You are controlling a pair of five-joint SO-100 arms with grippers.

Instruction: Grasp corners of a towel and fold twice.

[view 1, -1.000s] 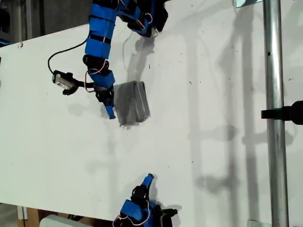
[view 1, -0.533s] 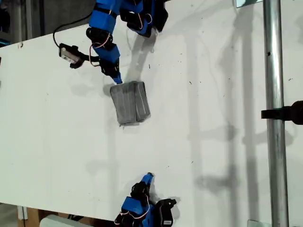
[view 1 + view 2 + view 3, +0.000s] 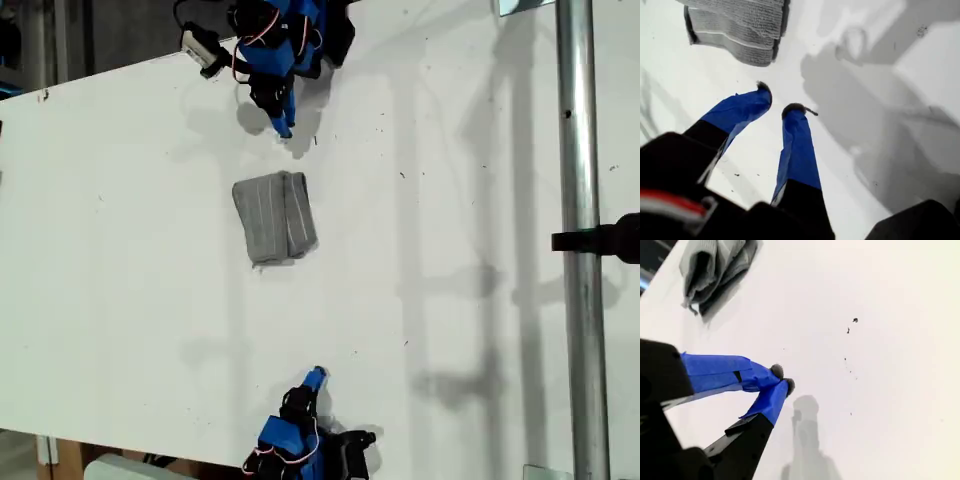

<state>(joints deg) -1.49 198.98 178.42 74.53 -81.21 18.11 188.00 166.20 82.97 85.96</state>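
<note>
Towel (image 3: 274,217): folded, flat on white worktop (image 3: 450,250). My first gripper (image 3: 777,105): narrowly parted, empty. My second gripper (image 3: 782,379): closed, empty.

Two arms of black plastic segments wrapped in bright blue tape. Slim black fingers (image 3: 799,150) sleeved in blue tape on my first gripper (image 3: 777,102), tipped with dark fuzzy pads. Same blue-taped fingers (image 3: 720,371) and grey fuzzy tips on my second gripper (image 3: 782,379). Thin red and white wires looped around black joint housings (image 3: 300,30). Small white-and-black camera module (image 3: 200,45) on a black cable beside those housings.
</note>
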